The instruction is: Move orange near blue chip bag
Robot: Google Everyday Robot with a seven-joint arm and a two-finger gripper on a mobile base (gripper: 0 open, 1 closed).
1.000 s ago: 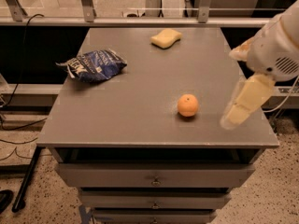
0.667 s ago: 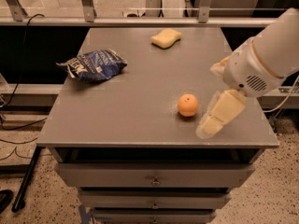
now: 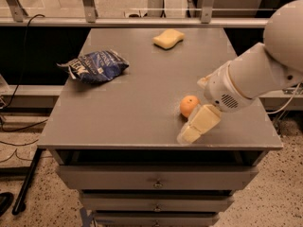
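The orange (image 3: pixel 189 105) is a small round fruit on the grey table (image 3: pixel 137 112), right of its middle and near the front. The blue chip bag (image 3: pixel 94 66) lies crumpled at the table's left side, far from the orange. My gripper (image 3: pixel 199 125) hangs from the white arm coming in from the right. Its cream-coloured end sits just in front of and to the right of the orange, very close to it and low over the table's front edge.
A pale yellow sponge (image 3: pixel 168 38) lies at the back of the table. The table top stands on a cabinet of drawers (image 3: pixel 156 178). A glass rail with metal posts (image 3: pixel 87 4) runs behind. Cables trail on the floor at left.
The arm has swung in from the right and down toward the orange. The gripper end now sits next to the orange. Orange, bag and sponge have not moved.
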